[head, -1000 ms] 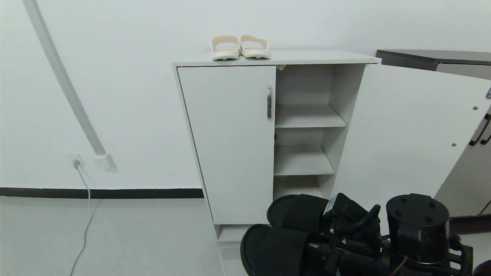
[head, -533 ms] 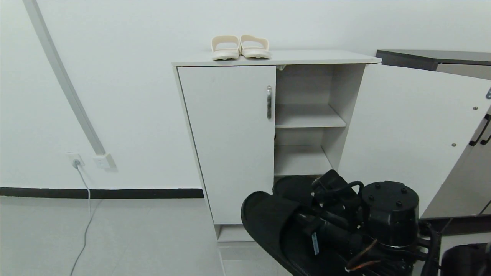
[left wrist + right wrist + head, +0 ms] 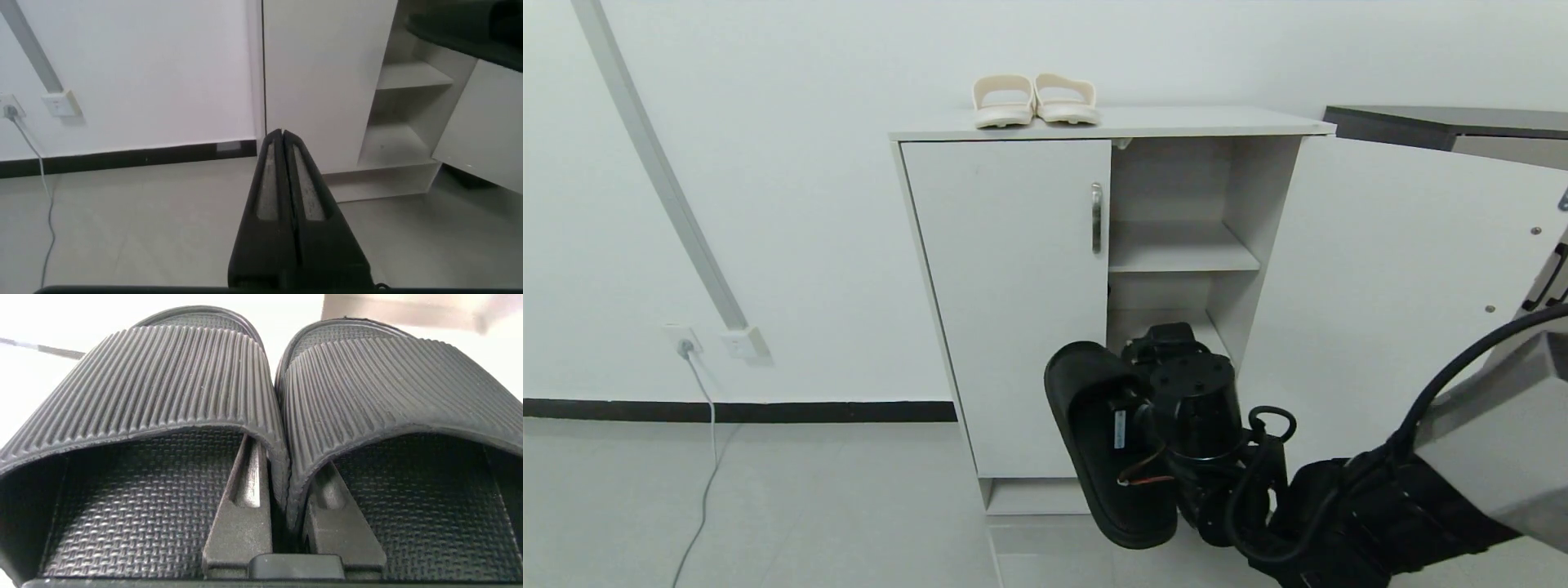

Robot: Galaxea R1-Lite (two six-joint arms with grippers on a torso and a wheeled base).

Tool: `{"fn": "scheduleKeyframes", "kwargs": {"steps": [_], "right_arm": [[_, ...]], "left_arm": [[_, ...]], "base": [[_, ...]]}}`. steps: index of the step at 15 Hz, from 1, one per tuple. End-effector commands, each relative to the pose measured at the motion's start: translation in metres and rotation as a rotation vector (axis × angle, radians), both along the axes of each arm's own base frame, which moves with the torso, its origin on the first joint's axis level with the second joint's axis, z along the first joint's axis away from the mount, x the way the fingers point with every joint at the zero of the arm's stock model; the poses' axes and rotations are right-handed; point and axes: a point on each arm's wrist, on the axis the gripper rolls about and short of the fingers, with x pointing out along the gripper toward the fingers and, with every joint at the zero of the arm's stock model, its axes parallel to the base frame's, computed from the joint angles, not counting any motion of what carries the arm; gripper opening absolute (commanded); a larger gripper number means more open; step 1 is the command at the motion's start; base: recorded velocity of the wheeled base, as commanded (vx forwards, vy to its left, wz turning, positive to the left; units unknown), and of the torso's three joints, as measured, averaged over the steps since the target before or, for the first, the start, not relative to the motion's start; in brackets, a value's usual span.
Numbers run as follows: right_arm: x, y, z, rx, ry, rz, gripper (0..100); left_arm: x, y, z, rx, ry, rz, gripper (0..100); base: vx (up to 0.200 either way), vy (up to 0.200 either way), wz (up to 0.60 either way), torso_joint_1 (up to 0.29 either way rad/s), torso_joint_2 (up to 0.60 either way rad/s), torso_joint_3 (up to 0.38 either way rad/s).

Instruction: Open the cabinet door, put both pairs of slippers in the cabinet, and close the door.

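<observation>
Two ribbed, pebble-textured black slippers [image 3: 163,384] in right pincer [image 3: 286,480]

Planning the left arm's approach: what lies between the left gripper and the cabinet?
Bare grey floor, as the left wrist view shows: nothing stands between the shut left gripper and the cabinet.

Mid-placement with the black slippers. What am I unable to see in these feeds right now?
Head view: the right arm hides the cabinet's bottom compartment and one of the black slippers.
Right wrist view: the slippers block nearly everything beyond the right pincer, so shelf clearance cannot be judged.
Closed left door: it hides whatever lies behind it, in head and left wrist views.
</observation>
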Motion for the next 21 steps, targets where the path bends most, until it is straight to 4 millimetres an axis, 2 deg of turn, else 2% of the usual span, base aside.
{"fn": "scheduleKeyframes", "kwargs": {"steps": [1,3,5,14,21], "right_arm": [[0.010,0.021,-0.019,-0.004,0.014,-0.073,0],[0.018,0.029,-0.028,-0.015,0.008,-0.149,0],[0.025,0.028,-0.034,-0.025,0.007,-0.187,0],[0.041,0.019,-0.055,-0.068,0.032,-0.234,0],[0.053,0.011,-0.063,-0.080,0.042,-0.266,0]], "left_arm": [[0.000,0.000,0.000,0.000,0.004,0.001,0],[0.000,0.000,0.000,0.000,0.002,0.000,0],[0.000,0.000,0.000,-0.002,0.002,0.000,0],[0.000,0.000,0.000,-0.007,0.002,0.000,0],[0.000,0.000,0.000,-0.008,0.004,0.000,0]], "base": [[0.000,0.000,0.00,0.000,0.00,0.000],[0.000,0.000,0.00,0.000,0.00,0.000],[0.000,0.000,0.00,0.000,0.00,0.000],[0.000,-0.200,0.00,0.003,0.00,0.002],[0.000,0.000,0.00,0.000,0.00,0.000]]}}
